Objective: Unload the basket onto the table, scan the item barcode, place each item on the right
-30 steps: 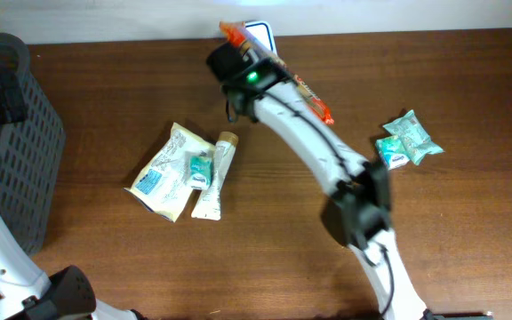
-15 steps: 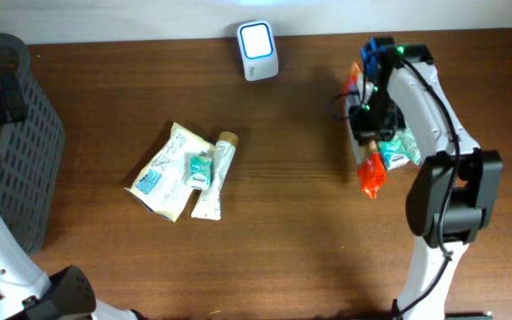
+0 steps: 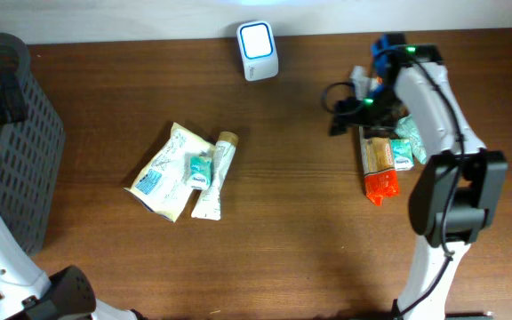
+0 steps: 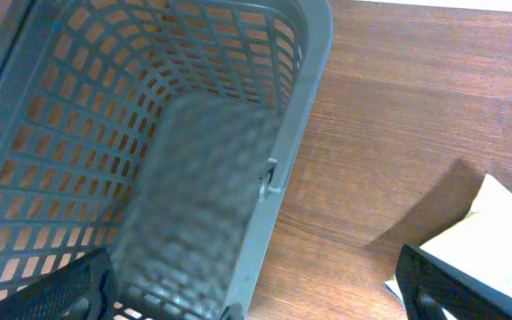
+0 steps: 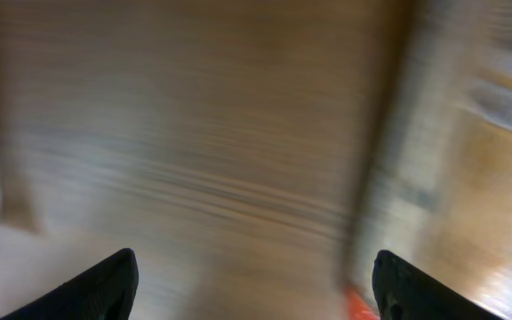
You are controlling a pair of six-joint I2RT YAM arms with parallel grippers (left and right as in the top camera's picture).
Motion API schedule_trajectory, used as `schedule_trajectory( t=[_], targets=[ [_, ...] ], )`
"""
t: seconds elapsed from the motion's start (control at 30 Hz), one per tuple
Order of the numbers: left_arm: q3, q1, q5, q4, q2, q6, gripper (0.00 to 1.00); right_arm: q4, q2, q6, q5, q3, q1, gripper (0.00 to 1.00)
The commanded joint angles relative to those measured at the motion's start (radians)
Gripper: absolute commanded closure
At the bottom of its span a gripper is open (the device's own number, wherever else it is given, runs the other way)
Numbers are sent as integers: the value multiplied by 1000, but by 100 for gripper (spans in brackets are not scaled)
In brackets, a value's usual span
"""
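The orange packet (image 3: 380, 164) lies flat on the table (image 3: 292, 231) beside the teal sachets (image 3: 402, 157); the right gripper (image 5: 256, 289) hovers just above, fingers spread, holding nothing (its wrist view is blurred); likely the set-down step; next calls for carrying another item, perhaps the tube (image 3: 213, 178), to the scanner (image 3: 258, 38).

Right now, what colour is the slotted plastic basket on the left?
Grey; the slotted plastic basket shows best in the left wrist view.
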Motion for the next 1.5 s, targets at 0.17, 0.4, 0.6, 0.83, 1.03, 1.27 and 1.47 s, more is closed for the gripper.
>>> schedule_trajectory(
  t=[0.17,0.4,0.6,0.83,1.03,1.27,1.47],
  targets=[
    [2,6,4,2,-1,-14,1,260,-19,254,-94,18,362,24],
    [2,6,4,2,-1,-14,1,541,18,361,2,18,627,33],
    [2,6,4,2,-1,-14,1,566,110,526,105,18,658,30],
    [2,6,4,2,-1,-14,1,558,212,557,21,17,659,37],
    [2,6,4,2,-1,-14,1,555,219,555,11,17,658,69],
    [2,6,4,2,-1,-14,1,267,120,186,-380,170,540,77],
    [2,6,4,2,-1,-14,1,-206,102,-148,-299,284,381,72]
  ],
)
